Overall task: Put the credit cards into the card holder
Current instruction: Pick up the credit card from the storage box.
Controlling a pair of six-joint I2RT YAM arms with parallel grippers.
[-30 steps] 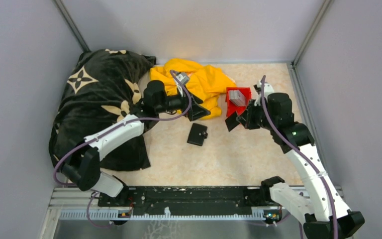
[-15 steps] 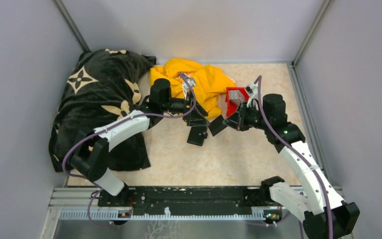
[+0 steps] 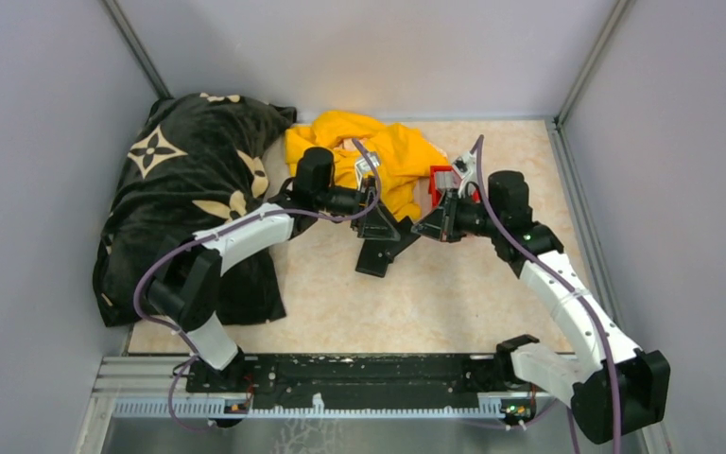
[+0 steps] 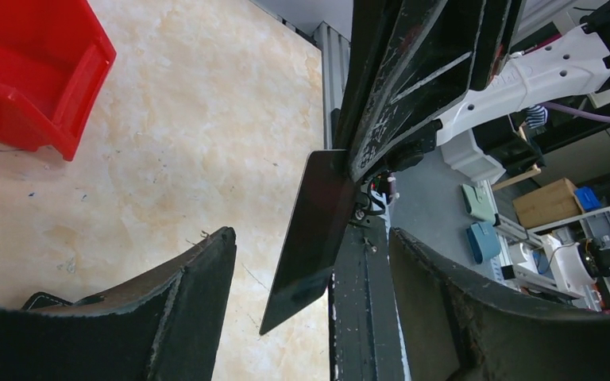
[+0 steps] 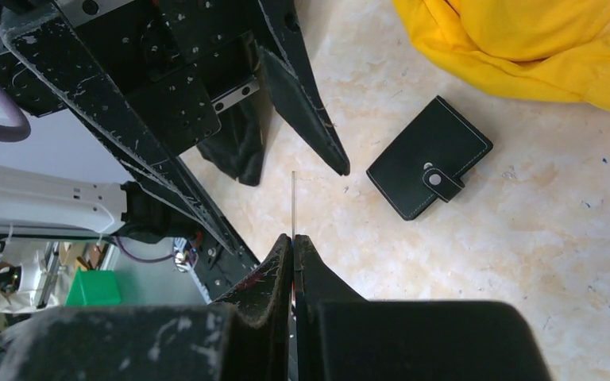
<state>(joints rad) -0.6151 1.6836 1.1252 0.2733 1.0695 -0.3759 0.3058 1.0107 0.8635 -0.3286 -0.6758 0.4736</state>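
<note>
Nearest the arm bases, the black wallet (image 5: 430, 158) lies flat on the table (image 3: 435, 293), folded shut with its snap tab fastened. Just beyond it your right gripper (image 5: 294, 238) is clenched on one thin card (image 4: 318, 198), which sticks out past the fingertips. Your left gripper (image 4: 310, 238) is released, jaws wide, one finger on each side of that card and neither touching it. Farther back sits a red bin (image 4: 24, 71); you cannot make out its contents. To the left of it lies a yellow cloth (image 3: 388, 151), with a dark patterned blanket (image 3: 189, 161) to its left.
</note>
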